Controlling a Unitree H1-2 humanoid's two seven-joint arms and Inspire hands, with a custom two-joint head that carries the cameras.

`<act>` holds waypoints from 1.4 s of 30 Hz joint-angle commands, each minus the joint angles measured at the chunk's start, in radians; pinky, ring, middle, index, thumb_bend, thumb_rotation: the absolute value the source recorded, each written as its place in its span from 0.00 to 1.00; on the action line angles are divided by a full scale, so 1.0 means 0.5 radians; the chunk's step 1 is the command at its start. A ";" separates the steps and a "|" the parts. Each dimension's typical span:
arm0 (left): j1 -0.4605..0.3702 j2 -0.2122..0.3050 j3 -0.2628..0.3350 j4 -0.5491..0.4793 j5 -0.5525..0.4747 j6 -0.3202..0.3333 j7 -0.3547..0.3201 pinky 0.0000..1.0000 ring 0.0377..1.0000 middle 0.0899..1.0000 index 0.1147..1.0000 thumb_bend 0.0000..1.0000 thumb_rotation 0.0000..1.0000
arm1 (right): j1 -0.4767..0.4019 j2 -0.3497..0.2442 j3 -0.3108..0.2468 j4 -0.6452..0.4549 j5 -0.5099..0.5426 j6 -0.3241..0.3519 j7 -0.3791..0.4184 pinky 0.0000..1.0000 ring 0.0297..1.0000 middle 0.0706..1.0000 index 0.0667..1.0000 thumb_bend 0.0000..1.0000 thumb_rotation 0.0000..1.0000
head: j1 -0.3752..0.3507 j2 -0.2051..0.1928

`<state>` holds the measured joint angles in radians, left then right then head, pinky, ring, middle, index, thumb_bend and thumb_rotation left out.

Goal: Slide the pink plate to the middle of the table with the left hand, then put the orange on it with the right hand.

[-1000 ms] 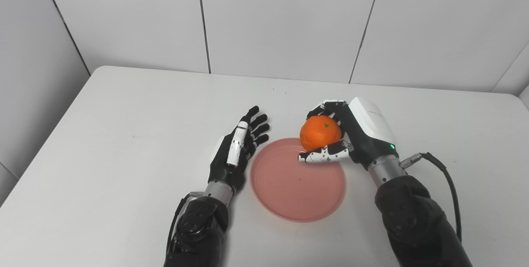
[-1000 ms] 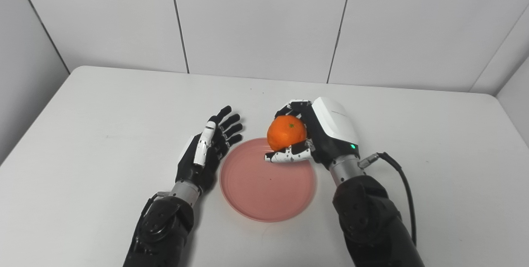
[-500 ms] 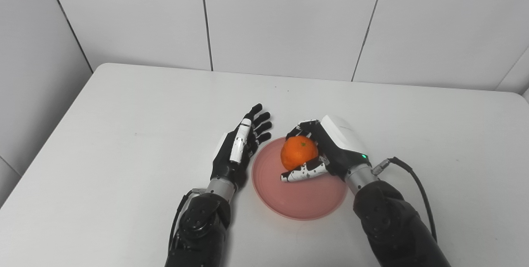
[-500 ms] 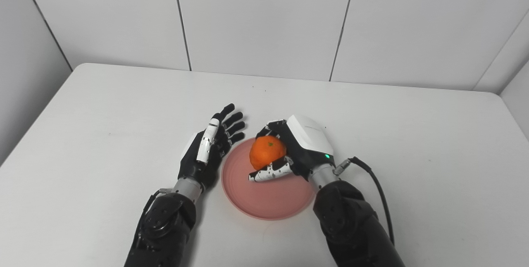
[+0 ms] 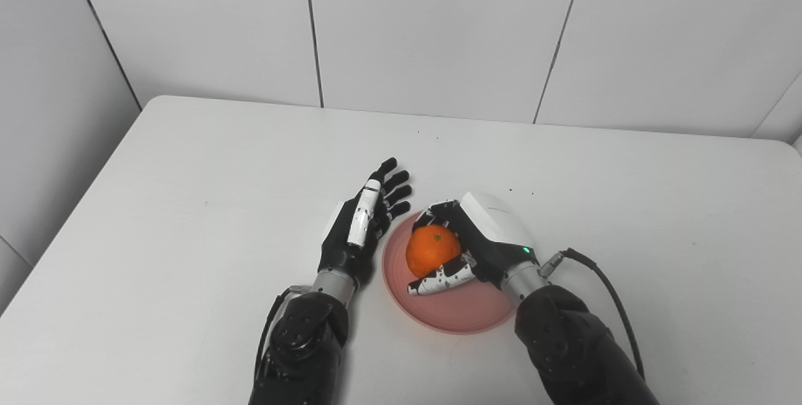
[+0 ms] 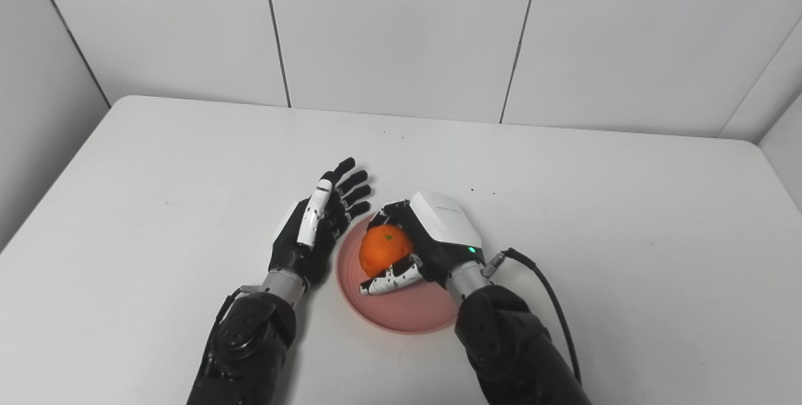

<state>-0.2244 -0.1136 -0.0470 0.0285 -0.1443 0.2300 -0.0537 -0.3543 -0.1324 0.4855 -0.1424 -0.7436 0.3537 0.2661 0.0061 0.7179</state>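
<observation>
1. The left robot hand (image 5: 360,229) sits left of the frame's centre on the white table (image 5: 188,204), fingers spread and straight, holding nothing, just beside the plate's left rim.
2. The pink plate (image 5: 457,311) lies just below the frame's centre, between the two arms.
3. The orange (image 5: 432,249) is over the plate's left part, clasped between the fingers and thumb of the right robot hand (image 5: 479,245); whether it touches the plate cannot be told.
</observation>
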 commanded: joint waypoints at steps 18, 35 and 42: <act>-0.022 0.030 0.018 -0.025 -0.012 -0.010 -0.027 0.87 0.88 0.89 0.89 0.40 1.00 | -0.010 -0.041 -0.067 -0.254 -0.235 0.005 0.117 0.37 0.47 0.56 0.69 0.89 0.18 | -0.083 0.007; -0.023 0.046 0.042 -0.013 -0.060 -0.013 -0.051 0.88 0.89 0.89 0.90 0.41 1.00 | -0.038 -0.091 -0.186 -0.444 -0.187 -0.019 0.309 0.72 0.83 0.88 0.92 1.00 0.39 | -0.133 0.000; -0.022 0.067 0.047 -0.009 -0.062 -0.021 -0.067 0.87 0.88 0.89 0.90 0.41 1.00 | -0.026 -0.126 -0.263 -0.493 -0.125 -0.057 0.286 0.75 0.85 0.90 0.94 1.00 0.45 | -0.167 -0.002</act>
<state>-0.2243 -0.0819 -0.0277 0.0285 -0.1707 0.2277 -0.0841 -0.3371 -0.1884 0.3741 -0.3402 -0.8175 0.3605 0.4304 -0.0782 0.7164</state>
